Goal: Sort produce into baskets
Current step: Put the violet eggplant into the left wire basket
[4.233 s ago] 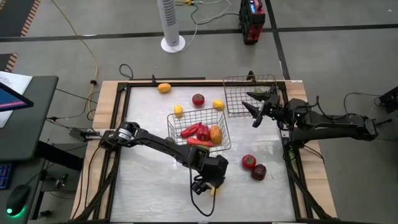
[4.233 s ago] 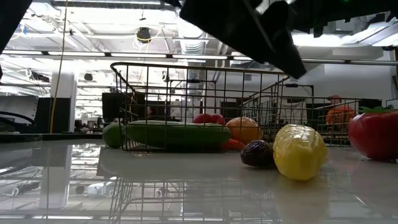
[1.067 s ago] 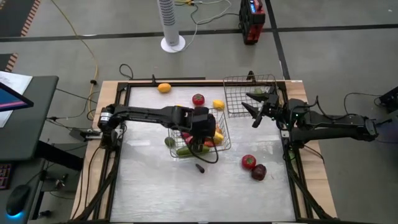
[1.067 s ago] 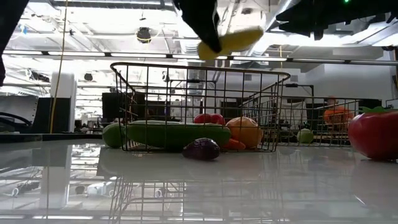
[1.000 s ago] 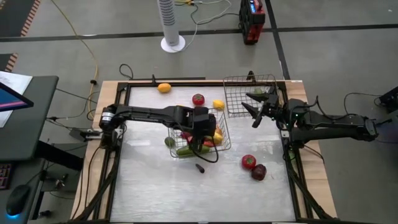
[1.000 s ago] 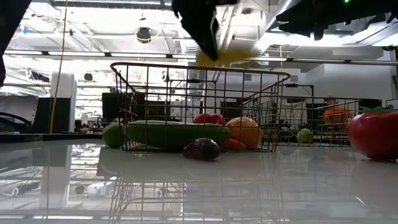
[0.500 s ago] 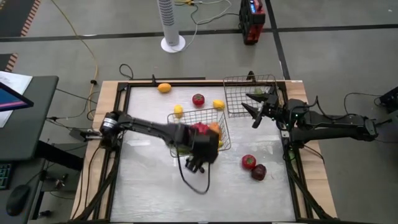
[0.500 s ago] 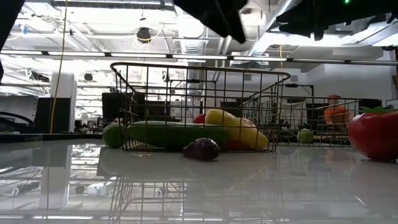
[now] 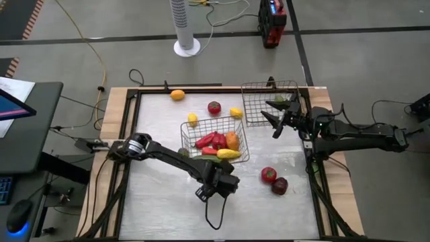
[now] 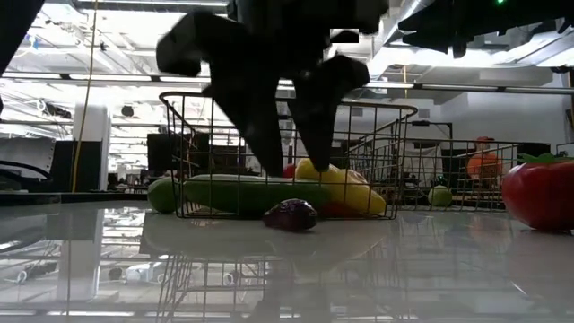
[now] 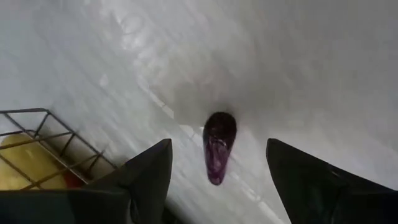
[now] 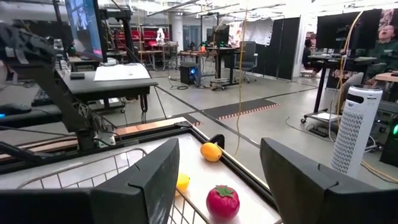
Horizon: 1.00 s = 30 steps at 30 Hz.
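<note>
Left hand (image 11: 217,180), fingers spread, hovers with dark-purple piece (image 11: 218,144) on the tabletop (image 11: 298,62) between its 2 fingers, basket (image 11: 56,146) beside; right hand (image 9: 275,115) spread.

Glossy white table (image 9: 161,202); wire-mesh metal basket (image 9: 191,128).

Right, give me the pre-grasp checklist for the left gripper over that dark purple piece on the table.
1. Left gripper open: ok, fingers spread either side.
2. Dark purple piece centred between the fingers: ok in the left wrist view.
3. Piece free on the table, outside the middle basket: ok.
4. Fingers clear of the basket wire: cannot tell, its corner is close to one finger.
5. Right gripper out of the way, by the far basket: ok.
</note>
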### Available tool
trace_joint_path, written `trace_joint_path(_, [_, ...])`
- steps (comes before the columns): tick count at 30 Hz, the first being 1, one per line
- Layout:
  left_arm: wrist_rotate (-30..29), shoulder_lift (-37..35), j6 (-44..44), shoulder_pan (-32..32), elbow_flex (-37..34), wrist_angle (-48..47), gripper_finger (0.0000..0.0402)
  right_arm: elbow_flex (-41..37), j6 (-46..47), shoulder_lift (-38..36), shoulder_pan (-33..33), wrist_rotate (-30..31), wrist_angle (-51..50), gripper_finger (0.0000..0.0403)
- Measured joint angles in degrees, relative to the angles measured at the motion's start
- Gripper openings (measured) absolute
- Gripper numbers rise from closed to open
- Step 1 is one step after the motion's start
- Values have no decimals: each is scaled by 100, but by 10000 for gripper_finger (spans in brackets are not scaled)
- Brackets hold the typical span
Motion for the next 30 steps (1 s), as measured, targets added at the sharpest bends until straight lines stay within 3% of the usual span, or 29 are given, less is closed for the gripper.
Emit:
trace_joint_path(17, [-574, -10, -7, -182, 274, -184, 212, 0, -10, 2, -29, -1, -19, 253])
trace_joint_path(23, [-216, -24, -82, -249, 332, -90, 208, 0, 0, 2, -33, 0, -20, 253])
trace_joint_path(30, [2, -4, -84, -245, -248, 542, 208, 0, 7, 4, -33, 0, -20, 253])
